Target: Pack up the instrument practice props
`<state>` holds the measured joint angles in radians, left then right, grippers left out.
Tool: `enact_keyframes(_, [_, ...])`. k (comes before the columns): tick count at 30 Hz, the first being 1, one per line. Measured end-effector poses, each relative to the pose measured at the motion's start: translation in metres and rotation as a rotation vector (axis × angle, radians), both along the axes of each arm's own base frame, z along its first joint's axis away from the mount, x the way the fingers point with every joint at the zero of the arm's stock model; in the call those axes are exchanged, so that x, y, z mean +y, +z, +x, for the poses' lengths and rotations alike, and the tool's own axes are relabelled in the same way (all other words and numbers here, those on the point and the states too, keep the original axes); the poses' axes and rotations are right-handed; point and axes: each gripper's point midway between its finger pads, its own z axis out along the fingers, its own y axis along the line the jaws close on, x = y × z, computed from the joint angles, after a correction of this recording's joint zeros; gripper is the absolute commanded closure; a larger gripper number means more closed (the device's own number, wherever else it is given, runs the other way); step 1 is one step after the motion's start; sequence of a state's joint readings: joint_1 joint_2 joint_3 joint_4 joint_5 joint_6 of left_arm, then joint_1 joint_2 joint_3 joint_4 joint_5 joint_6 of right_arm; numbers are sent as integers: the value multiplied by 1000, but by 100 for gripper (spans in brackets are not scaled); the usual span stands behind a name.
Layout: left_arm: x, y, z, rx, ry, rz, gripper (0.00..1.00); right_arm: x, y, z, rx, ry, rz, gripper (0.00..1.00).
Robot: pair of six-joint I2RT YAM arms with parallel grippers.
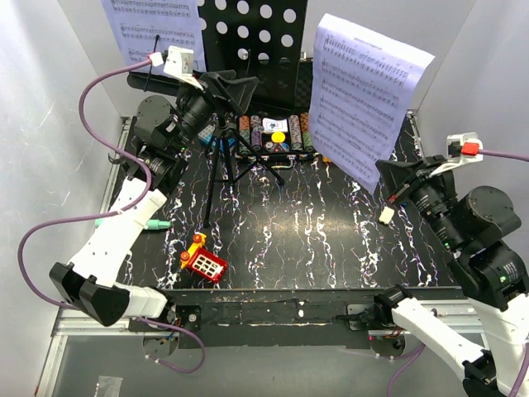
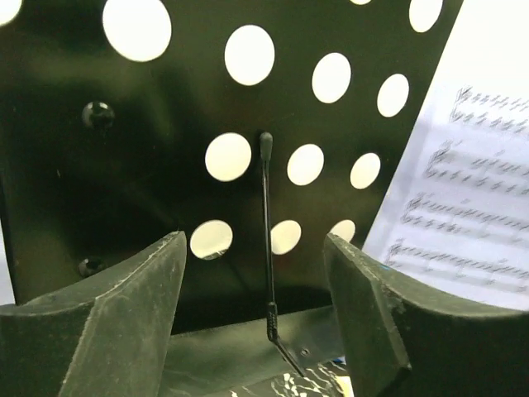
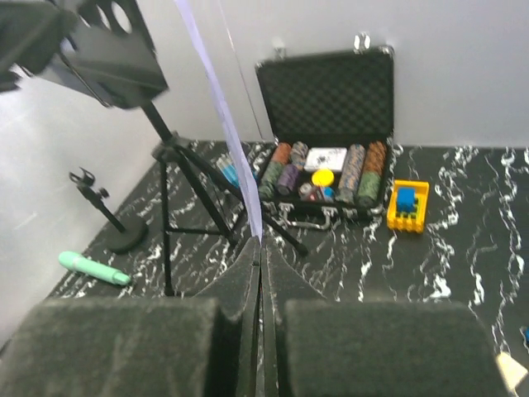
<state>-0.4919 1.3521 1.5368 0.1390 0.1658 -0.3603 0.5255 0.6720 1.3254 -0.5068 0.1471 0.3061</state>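
The left end effector [image 2: 254, 244] is raised, jaws parted; the right end effector [image 3: 259, 248] is pinched closed.

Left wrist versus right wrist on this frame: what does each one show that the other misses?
Only the left wrist: a close view of the thin retainer wire standing in front of the music stand desk, and the open left gripper. Only the right wrist: the chip case, mint-green microphone, small mic stand, yellow toy, and the right gripper shut on the sheet-music page. Both: the music stand and a sheet-music page.
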Motion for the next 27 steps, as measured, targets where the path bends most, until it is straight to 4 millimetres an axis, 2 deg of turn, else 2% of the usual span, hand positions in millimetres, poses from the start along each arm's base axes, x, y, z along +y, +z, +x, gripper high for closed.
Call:
enact_keyframes(5, [5, -1, -8, 3, 0, -14, 18, -5, -30, 4, 75, -37, -40, 99])
enact_keyframes(9, [9, 6, -21, -9, -15, -40, 13, -7, -68, 12, 157, -69, -76, 99])
enact_keyframes(12, [15, 16, -36, -25, -31, -62, 12, 0, -118, 22, 276, -76, -115, 99])
enact_keyframes(13, [18, 21, -43, -35, -36, -72, 12, 4, -143, 24, 345, -69, -133, 99])
enact_keyframes(17, [33, 40, -75, -78, -50, -114, 12, 12, -194, 34, 520, -46, -123, 99])
enact_keyframes(19, [41, 42, -90, -86, -57, -132, 12, 8, -216, 40, 612, -53, -70, 99])
enact_keyframes(22, [52, 34, -111, -72, -64, -152, 12, 1, -246, 46, 742, -70, 28, 99])
enact_keyframes(27, [62, 1, -129, 9, -67, -168, 10, 4, -261, 56, 835, -59, 168, 99])
